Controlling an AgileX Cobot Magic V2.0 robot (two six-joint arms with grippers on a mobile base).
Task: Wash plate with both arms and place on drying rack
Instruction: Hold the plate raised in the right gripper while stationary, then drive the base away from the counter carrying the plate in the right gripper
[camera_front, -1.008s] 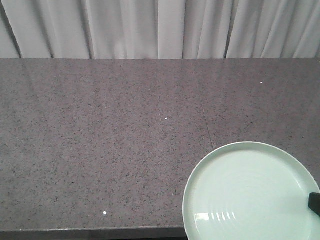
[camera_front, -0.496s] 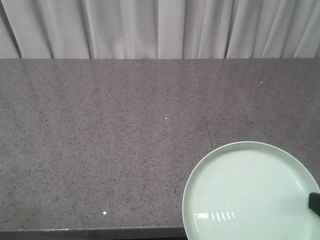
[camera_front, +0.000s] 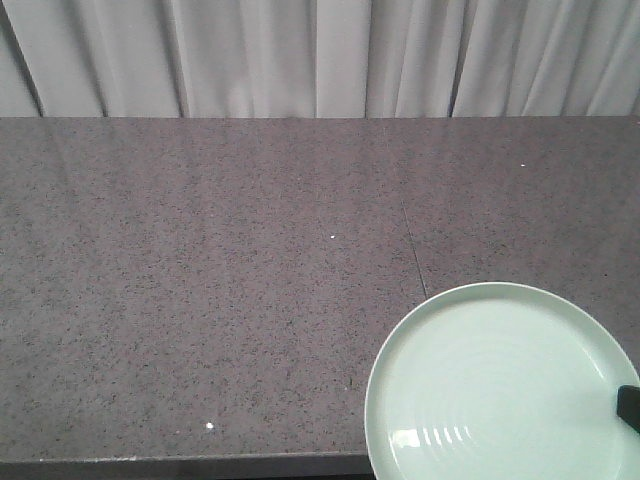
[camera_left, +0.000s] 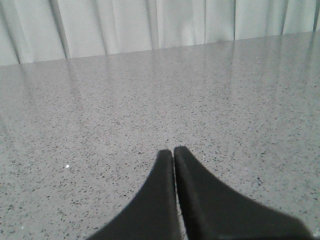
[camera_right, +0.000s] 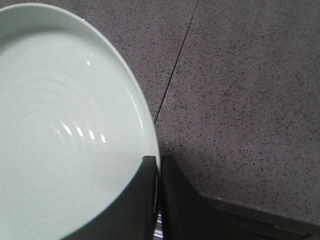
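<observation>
The pale mint-green plate (camera_front: 500, 385) fills the lower right of the front view, its glossy ringed face toward the camera, reaching past the counter's front edge. My right gripper (camera_right: 158, 160) is shut on the plate (camera_right: 60, 125), pinching its rim between the two black fingers; in the front view only a black fingertip (camera_front: 628, 403) shows at the plate's right edge. My left gripper (camera_left: 173, 151) is shut with nothing in it, low over bare speckled counter. The drying rack is out of view.
A dark grey speckled counter (camera_front: 200, 280) spans the front view, with a thin seam line (camera_front: 412, 250) running toward the plate. Pale curtains (camera_front: 320, 55) hang behind the back edge. The front edge (camera_front: 180, 462) runs along the bottom.
Almost nothing: the plate's glints have shifted slightly, hinting at a tiny tilt. The right fingertip stays at the plate's right rim.
</observation>
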